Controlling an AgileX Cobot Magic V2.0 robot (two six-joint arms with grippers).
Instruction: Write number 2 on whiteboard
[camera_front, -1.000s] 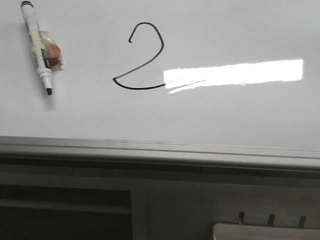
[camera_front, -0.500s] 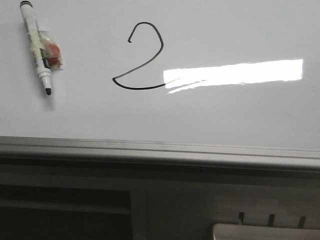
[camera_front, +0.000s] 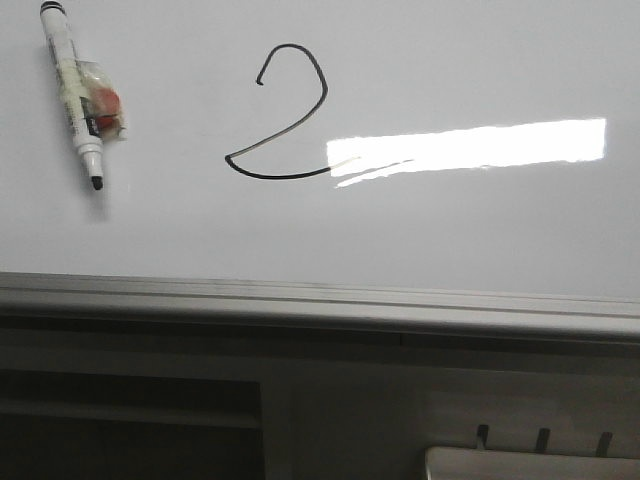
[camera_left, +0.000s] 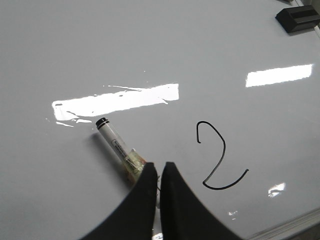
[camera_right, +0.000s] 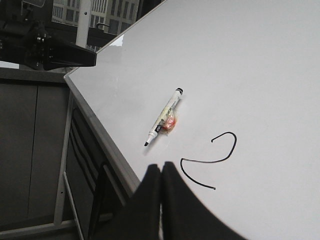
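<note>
Whiteboard (camera_front: 480, 230) flat, filling view. Number 2 (camera_front: 285, 125) complete, left of the bright reflection. Marker (camera_front: 75, 95) uncapped, lying well left of it. Left gripper (camera_left: 159, 172) pressed together, empty; right gripper (camera_right: 161, 172) likewise. Advisable: keep both clear of wet ink.

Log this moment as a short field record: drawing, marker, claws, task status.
drawing: the number 2 in black line on the whiteboard, complete in shape
marker: uncapped marker lying flat on the board, left of the 2, tip toward the near edge rail, held by no claw
left claw: shut, empty, above the board
right claw: shut, empty
task status: appears done
</note>
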